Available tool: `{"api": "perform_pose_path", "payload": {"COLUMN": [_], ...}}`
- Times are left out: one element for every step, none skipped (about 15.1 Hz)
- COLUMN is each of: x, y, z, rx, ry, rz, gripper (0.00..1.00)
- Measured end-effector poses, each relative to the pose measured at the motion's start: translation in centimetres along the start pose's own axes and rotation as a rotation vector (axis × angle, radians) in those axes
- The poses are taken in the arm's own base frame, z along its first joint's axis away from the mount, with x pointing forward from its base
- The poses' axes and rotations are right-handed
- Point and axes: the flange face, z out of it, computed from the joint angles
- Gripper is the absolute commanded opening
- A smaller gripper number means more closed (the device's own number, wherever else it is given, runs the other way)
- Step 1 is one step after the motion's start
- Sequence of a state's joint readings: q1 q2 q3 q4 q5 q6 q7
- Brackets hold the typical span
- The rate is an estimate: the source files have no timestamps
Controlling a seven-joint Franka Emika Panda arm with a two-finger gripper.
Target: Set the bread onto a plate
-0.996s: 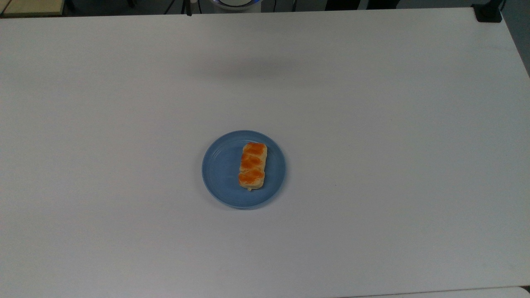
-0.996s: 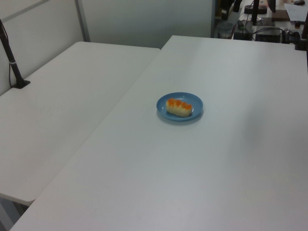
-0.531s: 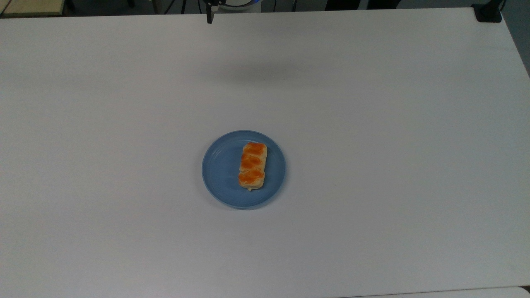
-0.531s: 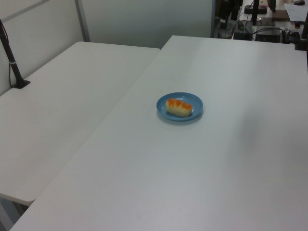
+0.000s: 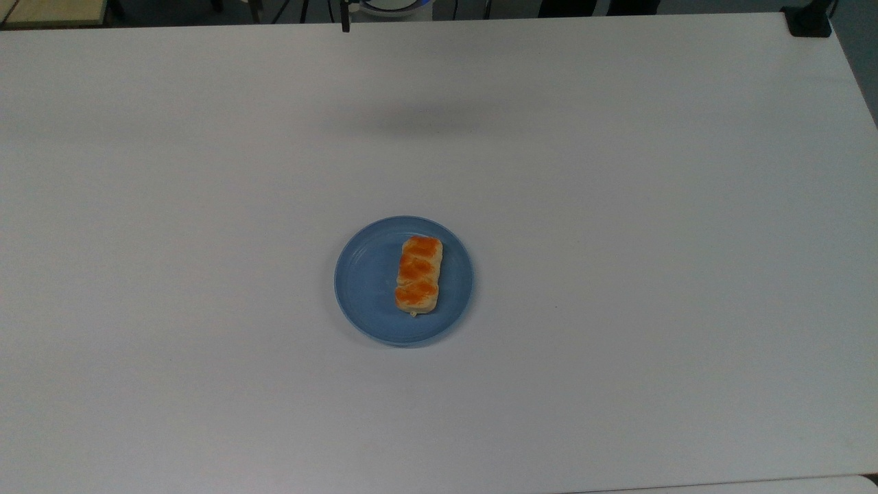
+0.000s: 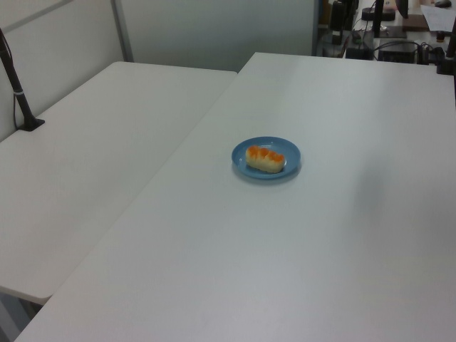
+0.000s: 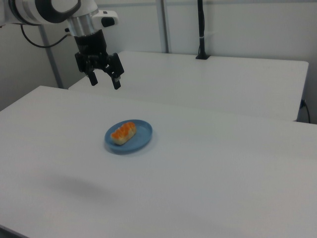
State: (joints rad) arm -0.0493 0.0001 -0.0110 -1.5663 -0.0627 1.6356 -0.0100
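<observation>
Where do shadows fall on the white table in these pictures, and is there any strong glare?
In the top view, a soft grey shadow lies on the table well above the blue plate. In the right view, a faint shadow sits on the table at lower left, away from the open gripper, with a thin one under the plate's rim. The left view has a soft grey shadow on the table, right of the plate. No strong glare anywhere.
</observation>
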Motion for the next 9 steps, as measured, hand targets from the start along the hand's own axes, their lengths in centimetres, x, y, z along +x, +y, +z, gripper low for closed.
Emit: {"api": "perform_pose_path", "payload": {"x": [-0.02, -0.03, -0.05, -0.06, -0.07, -0.09, -0.09, -0.09, -0.09], "y": [0.00, 0.03, 0.11, 0.20, 0.30, 0.37, 0.41, 0.42, 0.42], "z": [-0.02, -0.05, -0.08, -0.10, -0.11, -0.13, -0.14, -0.14, -0.14], "rx": [0.000, 0.000, 0.000, 0.000, 0.000, 0.000, 0.000, 0.000, 0.000], "ry": [0.000, 0.001, 0.001, 0.001, 0.002, 0.002, 0.002, 0.002, 0.002], "rz": [-0.003, -0.005, -0.004, -0.003, -0.001, 0.001, 0.001, 0.002, 0.003], "gripper": [1.00, 1.00, 1.00, 1.00, 1.00, 1.00, 1.00, 1.00, 1.00]}}
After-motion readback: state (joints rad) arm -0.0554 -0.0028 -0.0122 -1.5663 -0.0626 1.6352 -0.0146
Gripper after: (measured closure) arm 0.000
